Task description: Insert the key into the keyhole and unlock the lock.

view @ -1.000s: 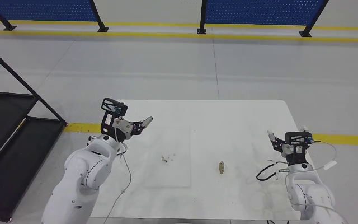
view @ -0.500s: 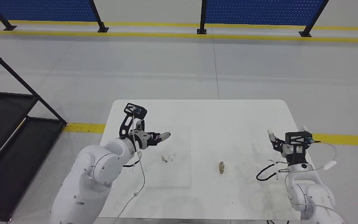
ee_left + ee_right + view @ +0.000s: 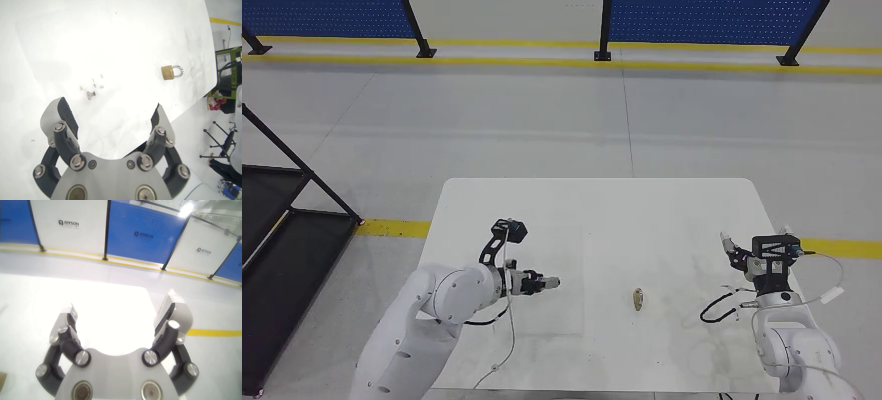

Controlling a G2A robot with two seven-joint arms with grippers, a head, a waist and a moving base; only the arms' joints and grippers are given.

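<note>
Fingers of left gripper apart, key just beyond one tip, lock farther, right gripper gaping

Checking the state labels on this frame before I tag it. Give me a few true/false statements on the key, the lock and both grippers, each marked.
1. The left gripper is open with nothing between its fingers. True.
2. The key sits in the keyhole. False: it lies on the table, apart from the lock.
3. The lock lies on its side on the table. True.
4. The right gripper is shut on the lock. False: it is open and empty, near the table's edge, away from the lock.
</note>
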